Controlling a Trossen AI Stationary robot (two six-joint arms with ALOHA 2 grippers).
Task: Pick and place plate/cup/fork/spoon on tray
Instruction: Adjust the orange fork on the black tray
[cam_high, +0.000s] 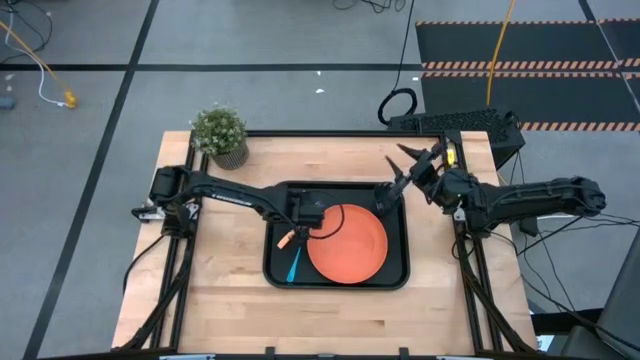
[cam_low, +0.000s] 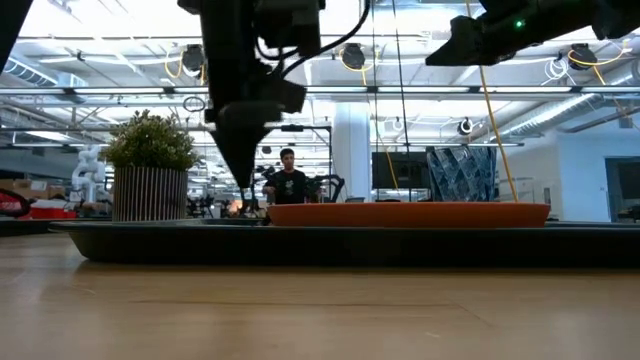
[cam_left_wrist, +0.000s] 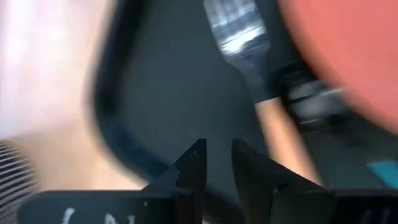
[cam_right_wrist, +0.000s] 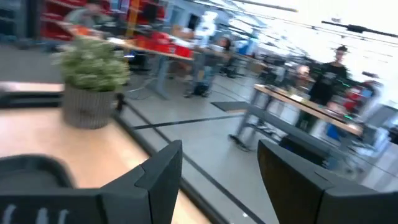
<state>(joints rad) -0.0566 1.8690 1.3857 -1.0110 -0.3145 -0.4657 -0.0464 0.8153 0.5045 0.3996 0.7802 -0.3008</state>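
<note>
Here, layout: the black tray (cam_high: 400, 262) lies on the wooden counter (cam_high: 220, 300), its long sides running left to right in the high view.
Plate: the orange plate (cam_high: 350, 245) lies flat in the tray's middle and right half.
Fork: the fork (cam_left_wrist: 264, 87) lies in the tray just left of the plate; in the high view only its orange handle end (cam_high: 286, 240) shows past the left claw, and the left wrist view adds the silver tines, pointing away from that camera along the plate's edge.
Spoon: the spoon (cam_high: 294, 265) lies in the tray's front left part, its light blue handle running roughly front to back, slightly slanted; its bowl cannot be made out.
Left claw: the left claw (cam_high: 305, 215) hangs low over the tray beside the fork, its fingers (cam_left_wrist: 194, 165) a narrow gap apart with nothing between them.
Right claw: the right claw (cam_high: 398, 175) is raised near the tray's far right corner, fingers (cam_right_wrist: 165, 168) spread wide and empty.
Low view only: the plate's rim above the tray edge, the plant pot (cam_low: 150, 170) behind, a person (cam_low: 289, 180) far off in the room.
Cup: the bluish patterned cup stands beyond the plate, to the right in the low view.
</note>
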